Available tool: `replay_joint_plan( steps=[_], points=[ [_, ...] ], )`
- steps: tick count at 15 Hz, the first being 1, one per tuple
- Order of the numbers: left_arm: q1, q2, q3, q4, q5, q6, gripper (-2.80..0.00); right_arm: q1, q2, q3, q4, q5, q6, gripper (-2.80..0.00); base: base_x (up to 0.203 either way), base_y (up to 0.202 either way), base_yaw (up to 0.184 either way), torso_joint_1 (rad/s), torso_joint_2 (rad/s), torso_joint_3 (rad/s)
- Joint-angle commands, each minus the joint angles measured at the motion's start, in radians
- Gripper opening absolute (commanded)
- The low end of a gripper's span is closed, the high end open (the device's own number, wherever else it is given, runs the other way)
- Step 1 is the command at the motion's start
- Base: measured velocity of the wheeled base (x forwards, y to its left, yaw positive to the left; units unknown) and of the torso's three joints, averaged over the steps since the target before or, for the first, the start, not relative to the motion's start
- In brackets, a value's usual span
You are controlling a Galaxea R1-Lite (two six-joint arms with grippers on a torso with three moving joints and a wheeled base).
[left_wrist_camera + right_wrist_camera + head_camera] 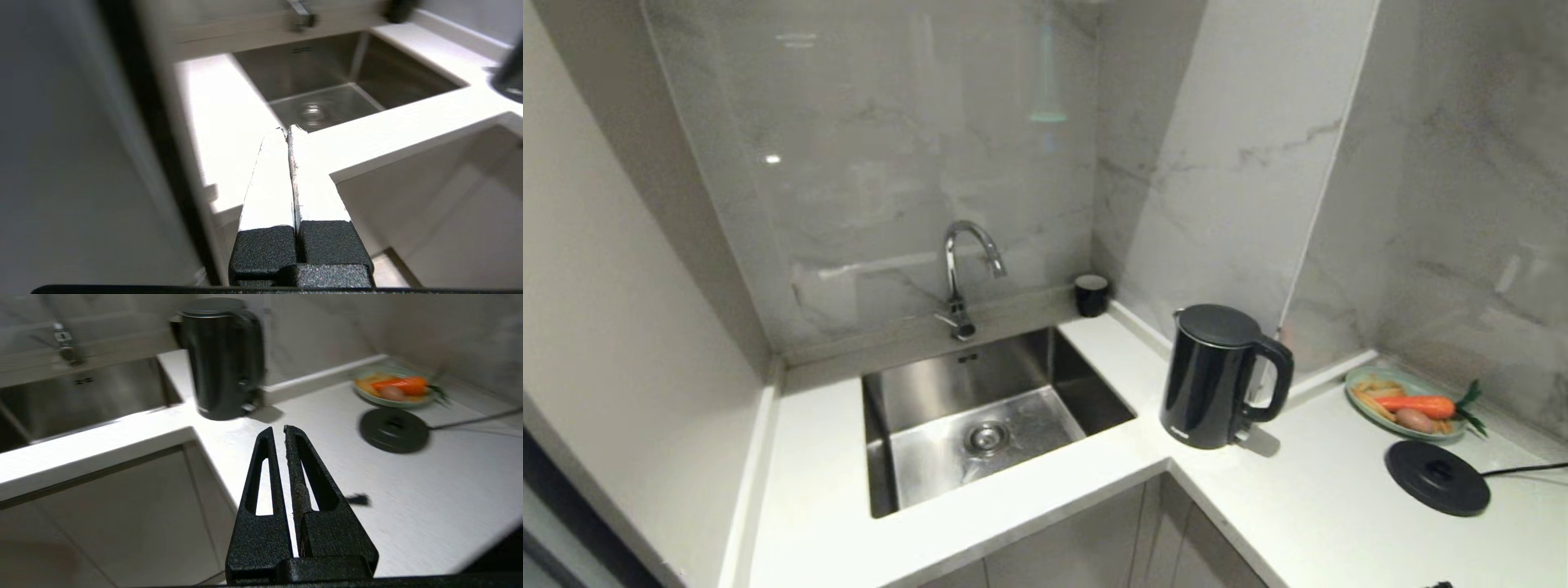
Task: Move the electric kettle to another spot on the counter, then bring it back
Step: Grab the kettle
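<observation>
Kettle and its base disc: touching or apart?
Apart. In the head view the electric kettle stands at the counter's inner corner; the base disc lies off toward its handle side, bare worktop between.

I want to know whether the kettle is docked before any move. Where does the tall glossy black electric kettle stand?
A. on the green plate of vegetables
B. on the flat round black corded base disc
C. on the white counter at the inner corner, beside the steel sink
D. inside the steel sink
C: the tall glossy black electric kettle stands on the bare white counter beside the steel sink, apart from the flat round black corded base disc.
</observation>
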Motion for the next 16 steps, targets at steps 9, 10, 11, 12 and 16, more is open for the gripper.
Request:
replay_joint_plan(
  steps=[9,10,11,12,16],
  points=[
    [0.0,0.002,0.001,0.001,0.001,0.0,-2.8,0.0,0.0,0.0,0.0,0.001,0.0,-2.8,0.003,0.008,-0.175,0.0,0.01,0.005],
    [0.0,0.002,0.001,0.001,0.001,0.0,-2.8,0.0,0.0,0.0,0.0,0.001,0.0,-2.8,0.0,0.011,-0.178,-0.007,0.01,0.017],
    [0.0,0.002,0.001,0.001,0.001,0.0,-2.8,0.0,0.002,0.0,0.0,0.001,0.0,-2.8,0.001,0.006,-0.172,0.004,0.01,0.004],
    [0.0,0.002,0.0,0.001,0.001,0.0,-2.8,0.0,0.001,0.0,0.0,0.001,0.0,-2.8,0.002,0.013,-0.173,0.007,0.0,0.002],
    [0.0,0.002,0.001,0.001,0.001,0.0,-2.8,0.0,0.0,0.0,0.0,0.001,0.0,-2.8,0.002,0.007,-0.172,-0.003,0.01,0.003]
  ],
)
